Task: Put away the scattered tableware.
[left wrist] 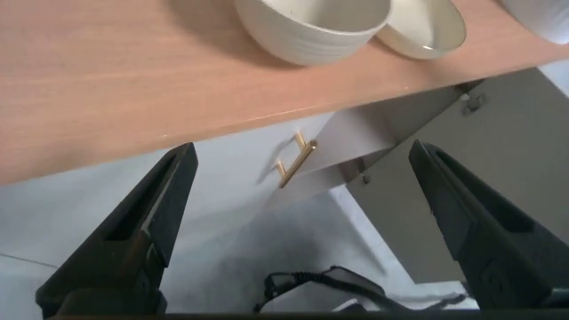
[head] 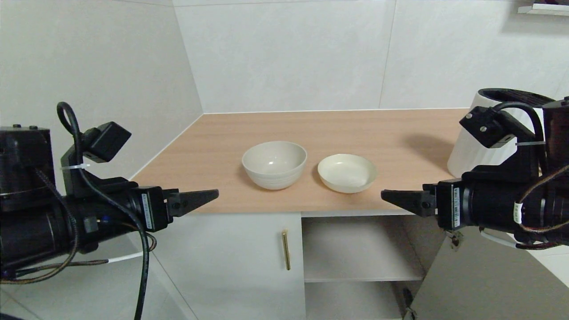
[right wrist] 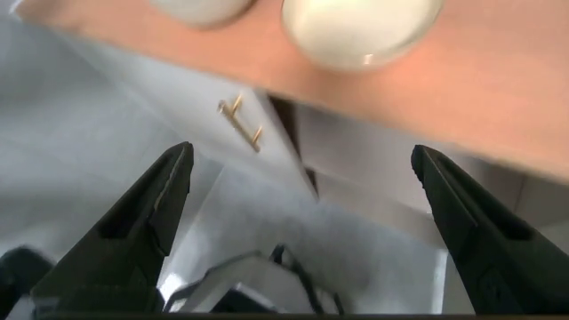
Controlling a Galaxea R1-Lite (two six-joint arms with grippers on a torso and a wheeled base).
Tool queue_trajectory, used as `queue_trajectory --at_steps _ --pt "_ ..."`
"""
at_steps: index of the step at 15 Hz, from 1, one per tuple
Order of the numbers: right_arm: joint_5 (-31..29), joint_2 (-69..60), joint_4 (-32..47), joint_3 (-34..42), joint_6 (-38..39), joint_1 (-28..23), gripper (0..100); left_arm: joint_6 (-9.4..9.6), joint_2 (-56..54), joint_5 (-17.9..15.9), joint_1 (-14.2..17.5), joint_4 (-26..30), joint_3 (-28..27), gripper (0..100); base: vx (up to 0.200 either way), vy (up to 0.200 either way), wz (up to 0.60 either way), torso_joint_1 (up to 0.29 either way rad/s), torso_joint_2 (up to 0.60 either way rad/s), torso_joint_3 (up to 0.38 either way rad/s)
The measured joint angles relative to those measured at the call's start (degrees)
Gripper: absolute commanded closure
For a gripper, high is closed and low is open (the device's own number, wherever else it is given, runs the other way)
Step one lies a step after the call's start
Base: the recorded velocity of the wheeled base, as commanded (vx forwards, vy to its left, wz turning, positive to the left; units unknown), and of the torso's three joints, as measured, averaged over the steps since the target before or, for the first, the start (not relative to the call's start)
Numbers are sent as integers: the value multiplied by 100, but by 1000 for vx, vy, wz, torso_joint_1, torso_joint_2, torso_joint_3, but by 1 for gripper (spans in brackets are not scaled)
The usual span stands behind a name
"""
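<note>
Black arms [head: 66,222], looped cables [head: 74,126], white zip ties [head: 74,167], pointed jaws

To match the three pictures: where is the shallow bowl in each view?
Head view: shallow bowl on the counter, right of the deeper bowl.
Left wrist view: shallow bowl just beyond the deeper bowl.
Right wrist view: shallow bowl on the counter, near its front edge.
Shared landmark: the gold door handle.

Two bowls [head: 274,164] [head: 347,173], one white container [head: 470,156]
</note>
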Motion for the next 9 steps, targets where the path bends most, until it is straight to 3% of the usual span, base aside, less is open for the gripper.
queue_trajectory --at_steps 4,8,9 --pt "17 433 127 -566 -241 -256 0 -11 427 57 2 316 -728 0 0 0 0 0 0 0" --pt "-7 1034 798 -1575 65 -589 0 -29 894 145 2 1655 -1740 0 0 0 0 0 0 0" --pt "-32 1197 869 -1680 152 -630 0 -82 986 149 -5 1729 -1882 0 0 0 0 0 0 0"
